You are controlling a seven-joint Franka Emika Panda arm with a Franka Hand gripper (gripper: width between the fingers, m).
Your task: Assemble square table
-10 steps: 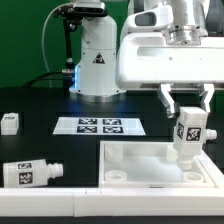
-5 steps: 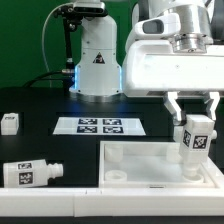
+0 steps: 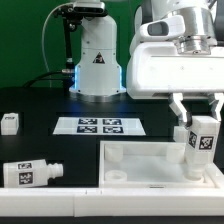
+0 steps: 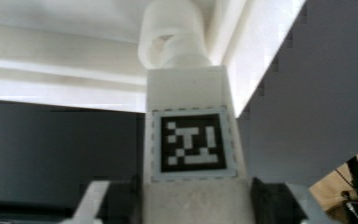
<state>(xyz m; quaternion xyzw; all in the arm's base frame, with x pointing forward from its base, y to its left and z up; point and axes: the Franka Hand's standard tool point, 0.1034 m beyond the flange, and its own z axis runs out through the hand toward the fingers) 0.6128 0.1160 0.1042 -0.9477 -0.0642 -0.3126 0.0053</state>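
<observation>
Exterior view: the claw (image 3: 199, 120) is clamped on a white tagged leg (image 3: 203, 142), which stands nearly upright with its lower end inside the table top (image 3: 120, 149), at the corner on the exterior view's right. Whether the leg touches the tray floor cannot be told. A second leg (image 3: 30, 173) lies on the black counter (image 3: 40, 142), well apart, near the marker board (image 3: 100, 126).

Wrist view: both fingers (image 4: 101, 200) flank the leg (image 4: 195, 125), its tag facing the camera.
</observation>
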